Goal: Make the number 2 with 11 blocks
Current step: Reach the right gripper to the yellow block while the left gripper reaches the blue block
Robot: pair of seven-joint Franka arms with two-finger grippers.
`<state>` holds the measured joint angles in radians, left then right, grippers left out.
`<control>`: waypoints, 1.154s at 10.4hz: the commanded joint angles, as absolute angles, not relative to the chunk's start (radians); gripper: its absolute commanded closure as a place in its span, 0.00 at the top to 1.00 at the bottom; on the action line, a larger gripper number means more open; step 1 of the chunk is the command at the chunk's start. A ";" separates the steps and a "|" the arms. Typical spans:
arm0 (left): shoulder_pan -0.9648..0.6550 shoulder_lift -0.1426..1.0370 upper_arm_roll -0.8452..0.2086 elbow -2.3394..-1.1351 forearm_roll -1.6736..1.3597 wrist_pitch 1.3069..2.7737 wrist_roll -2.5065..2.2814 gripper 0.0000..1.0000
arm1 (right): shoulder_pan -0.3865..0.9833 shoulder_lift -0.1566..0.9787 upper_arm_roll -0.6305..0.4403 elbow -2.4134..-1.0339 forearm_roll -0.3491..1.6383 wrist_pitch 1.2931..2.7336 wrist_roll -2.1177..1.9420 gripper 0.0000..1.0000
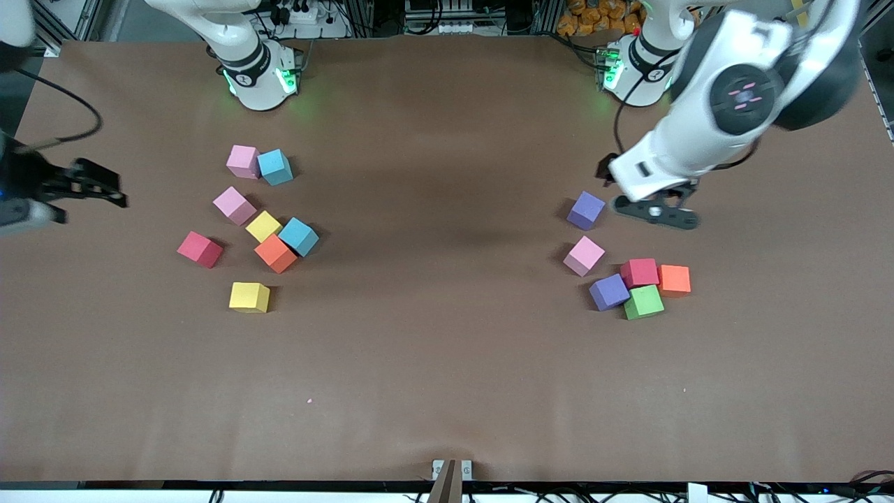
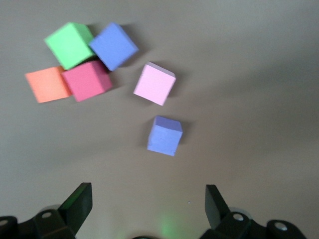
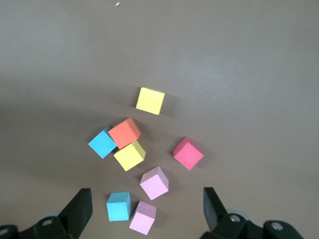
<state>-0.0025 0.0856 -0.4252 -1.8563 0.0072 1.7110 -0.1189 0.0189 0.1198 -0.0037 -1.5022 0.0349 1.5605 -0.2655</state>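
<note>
Front view: blocks point(image 1: 265, 227) scattered on table point(image 1: 447, 363); left pincer point(image 1: 655, 211), right pincer point(image 1: 91, 185) agape, empty.

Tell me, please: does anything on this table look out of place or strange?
Nothing is damaged or spilled. The blocks lie scattered and askew in two loose clusters, one toward each arm's end; no digit is formed yet. Two light-blue cubes sit among them. A tiny pale speck lies on the table.

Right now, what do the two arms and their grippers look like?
Both arms are glossy white with black joint bands and green lights glowing at their bases. The left gripper and right gripper have black two-finger hardware; black cables trail along both arms.
</note>
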 commanded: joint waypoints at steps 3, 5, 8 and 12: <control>0.006 0.081 -0.465 -2.075 0.017 1.908 -0.103 1.00 | 0.043 0.113 -0.008 -1.780 0.041 1.888 -0.279 0.98; 0.008 0.098 -0.476 -2.155 0.031 2.002 -0.092 1.00 | 0.054 0.173 -0.008 -1.813 0.038 1.989 -0.279 1.00; 0.008 0.135 -0.476 -2.213 0.096 2.072 -0.080 1.00 | 0.060 0.291 -0.008 -1.796 0.040 2.073 -0.265 1.00; 0.015 0.181 -0.476 -2.275 0.098 2.178 -0.058 1.00 | 0.080 0.443 -0.008 -1.799 0.041 2.215 -0.207 1.00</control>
